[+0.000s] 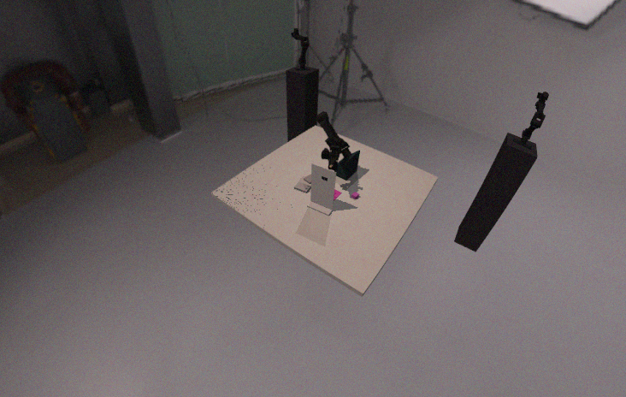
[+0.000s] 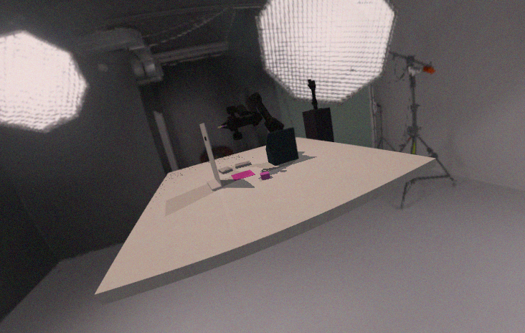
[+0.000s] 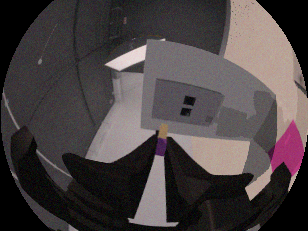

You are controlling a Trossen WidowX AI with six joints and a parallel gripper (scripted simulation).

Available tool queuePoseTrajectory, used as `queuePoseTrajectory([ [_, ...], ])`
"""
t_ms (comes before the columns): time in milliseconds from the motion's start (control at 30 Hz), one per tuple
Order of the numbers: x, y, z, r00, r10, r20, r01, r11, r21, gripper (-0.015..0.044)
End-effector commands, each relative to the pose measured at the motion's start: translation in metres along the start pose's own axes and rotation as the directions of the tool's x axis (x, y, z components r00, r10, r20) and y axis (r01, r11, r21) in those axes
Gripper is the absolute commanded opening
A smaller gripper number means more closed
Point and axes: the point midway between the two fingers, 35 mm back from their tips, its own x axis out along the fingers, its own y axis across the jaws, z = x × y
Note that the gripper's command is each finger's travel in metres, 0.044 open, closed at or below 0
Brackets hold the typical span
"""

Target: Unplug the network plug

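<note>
Beige table (image 2: 338, 174), arm (image 2: 262, 111) outstretched, tool (image 3: 162, 160) clamping plug (image 3: 162, 142)

The gripper (image 3: 161, 160) at lower centre clamped the plug (image 3: 162, 142), apart from the panel (image 3: 199, 70) above it.

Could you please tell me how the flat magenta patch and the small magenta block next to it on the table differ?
The magenta patch lies flat on the table, while the magenta block stands up as a small box. The patch covers more area than the block. The patch lies nearer the upright panel than the block. Both are pinkish and untouched by the gripper, shut on the plug.
</note>
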Motion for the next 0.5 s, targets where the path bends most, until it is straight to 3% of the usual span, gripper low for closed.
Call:
queuePoseTrajectory([
  [0, -0.005, 0.010, 0.002, 1.000, 0.004, 0.007, -0.004, 1.000, 0.009, 0.0000],
  [233, -0.009, 0.017, 0.002, 1.000, -0.001, 0.008, 0.000, 1.000, 0.011, 0.0000],
  [467, 0.000, -0.026, -0.002, 0.981, -0.195, 0.014, 0.194, 0.979, 0.061, 0.0000],
])
